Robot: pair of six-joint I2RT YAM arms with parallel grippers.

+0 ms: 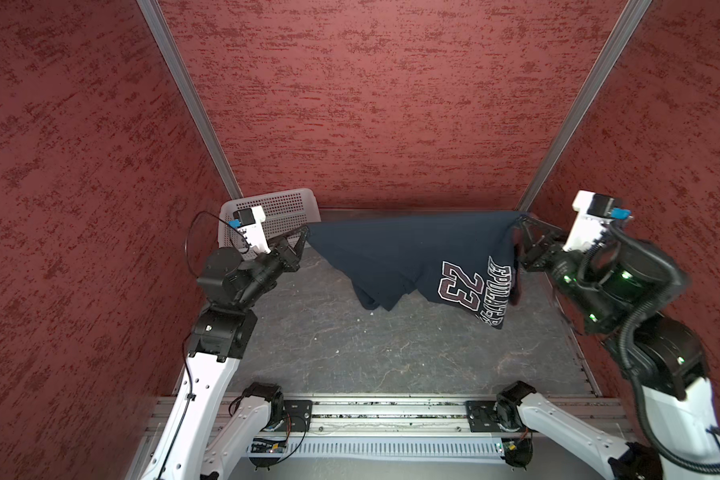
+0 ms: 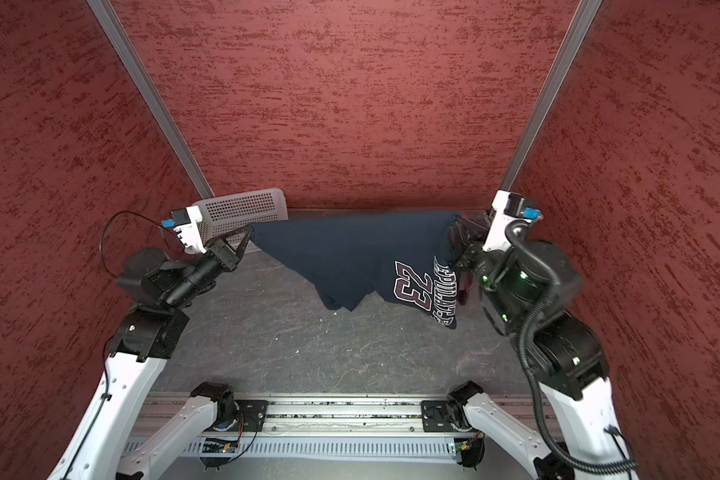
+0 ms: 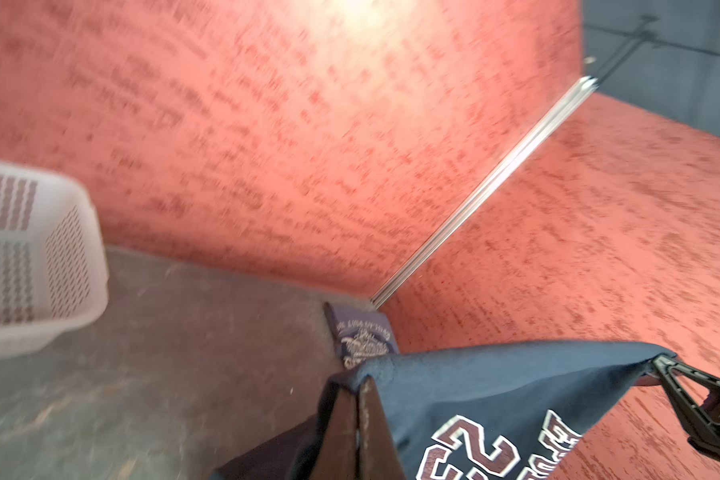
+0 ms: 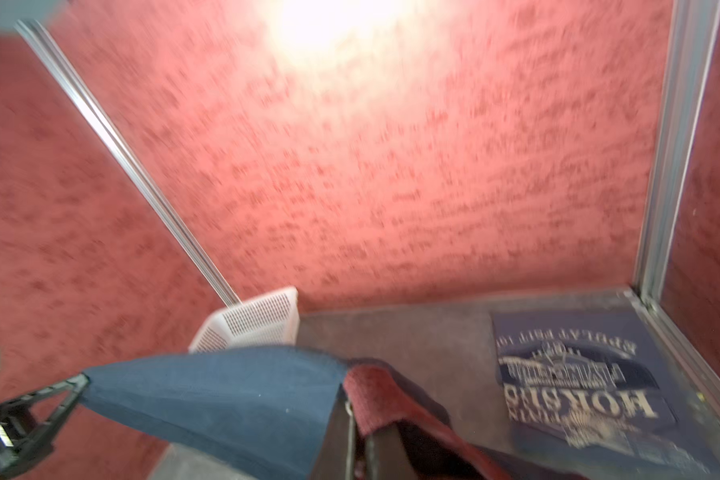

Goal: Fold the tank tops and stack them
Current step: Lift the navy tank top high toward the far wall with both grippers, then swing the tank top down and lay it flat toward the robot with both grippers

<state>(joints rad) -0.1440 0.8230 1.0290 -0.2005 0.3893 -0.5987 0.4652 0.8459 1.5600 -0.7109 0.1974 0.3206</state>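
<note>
A dark navy tank top (image 1: 395,253) (image 2: 341,253) with "23" lettering hangs stretched over the far part of the table, its lower edge drooping toward the surface. My left gripper (image 1: 306,232) (image 3: 360,384) is shut on its left corner. My right gripper (image 1: 518,222) (image 4: 352,399) is shut on its right corner, at the maroon trim (image 4: 371,395). A second tank top (image 4: 578,386) (image 3: 362,340), slate blue with pale lettering, lies folded flat in the far right corner. In both top views the hanging shirt hides it.
A white perforated basket (image 1: 283,212) (image 2: 242,210) (image 3: 38,257) stands tipped in the far left corner, just behind the left gripper. Red textured walls close in three sides. The grey table (image 1: 350,340) runs to a metal rail (image 1: 391,409) at the front.
</note>
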